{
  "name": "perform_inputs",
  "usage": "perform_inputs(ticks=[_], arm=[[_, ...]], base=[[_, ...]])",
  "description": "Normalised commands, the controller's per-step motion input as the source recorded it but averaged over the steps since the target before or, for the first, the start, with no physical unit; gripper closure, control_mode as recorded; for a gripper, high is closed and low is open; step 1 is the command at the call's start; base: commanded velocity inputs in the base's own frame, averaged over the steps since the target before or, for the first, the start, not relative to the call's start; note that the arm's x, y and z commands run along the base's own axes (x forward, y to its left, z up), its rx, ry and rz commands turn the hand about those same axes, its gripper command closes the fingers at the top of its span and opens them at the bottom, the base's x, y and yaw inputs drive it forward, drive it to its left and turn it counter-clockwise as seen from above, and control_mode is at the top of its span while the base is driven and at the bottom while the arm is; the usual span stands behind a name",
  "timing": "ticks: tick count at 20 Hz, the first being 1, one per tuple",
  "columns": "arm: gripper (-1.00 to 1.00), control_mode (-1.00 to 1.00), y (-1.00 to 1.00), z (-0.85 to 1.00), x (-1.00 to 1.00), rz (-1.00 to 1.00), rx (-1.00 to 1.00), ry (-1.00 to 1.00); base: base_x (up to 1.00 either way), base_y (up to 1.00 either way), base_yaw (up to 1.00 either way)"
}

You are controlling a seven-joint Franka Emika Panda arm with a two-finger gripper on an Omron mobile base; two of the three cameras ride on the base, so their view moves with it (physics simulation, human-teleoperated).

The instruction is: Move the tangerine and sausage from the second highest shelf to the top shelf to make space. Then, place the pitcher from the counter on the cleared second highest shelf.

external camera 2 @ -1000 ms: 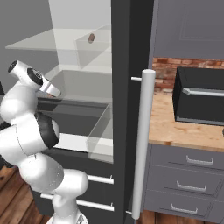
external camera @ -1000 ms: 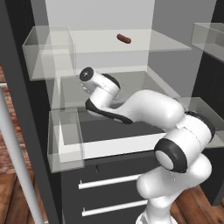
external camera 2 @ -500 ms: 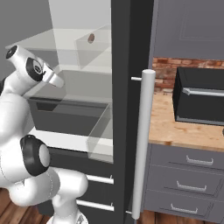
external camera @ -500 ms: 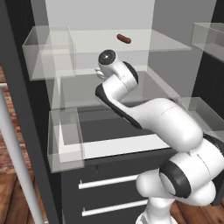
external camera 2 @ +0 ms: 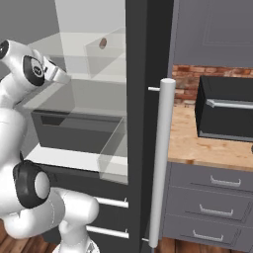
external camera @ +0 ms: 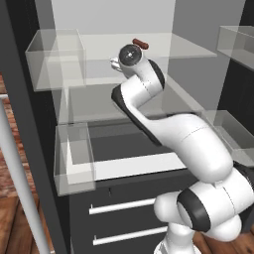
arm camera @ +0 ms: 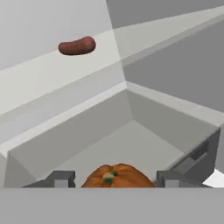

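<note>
My end effector (arm camera: pixel 113 180) grips the tangerine (arm camera: pixel 117 176) between its two fingers (arm camera: pixel 59 179), one pressed to each side of the fruit, the jaws standing fairly wide to take it. The tangerine's green stem spot faces up toward the hand camera. In the left base view the end effector (external camera: pixel 115 63) sits inside the fridge, just below the top shelf (external camera: pixel 163 44); in the right base view it (external camera 2: pixel 59 75) reaches in from the left.

Beyond and above the tangerine lies the sausage (arm camera: pixel 77 46), well apart from my fingers. It rests on its side on the top shelf (arm camera: pixel 39 83), its long axis running across the hand view, roughly along the shelf's front edge, the right end slightly higher. In the left base view the sausage (external camera: pixel 140 44) lies just above and right of my wrist; in the right base view it (external camera 2: pixel 103 43) shows end-on, above and right of the end effector.

Below the tangerine a pale glass floor (arm camera: pixel 127 148) spreads away to the fridge's back wall.

Far right of the end effector, past the fridge door handle (external camera 2: pixel 160 158), stands the counter (external camera 2: pixel 197 148) with a black microwave (external camera 2: pixel 225 108) on it.
</note>
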Motion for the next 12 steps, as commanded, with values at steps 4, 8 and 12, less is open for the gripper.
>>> perform_inputs(ticks=[4, 8, 12], arm=[[1.00, -1.00, 0.00, 0.66, 0.22, 0.06, 0.00, -0.02], [1.00, -1.00, 0.01, 0.30, 0.40, 0.06, 0.00, 0.00], [1.00, -1.00, 0.00, 0.09, 0.53, 0.05, 0.00, -0.02]], base=[[0.00, 0.00, 0.00], [0.00, 0.00, 0.00], [0.00, 0.00, 0.00]])
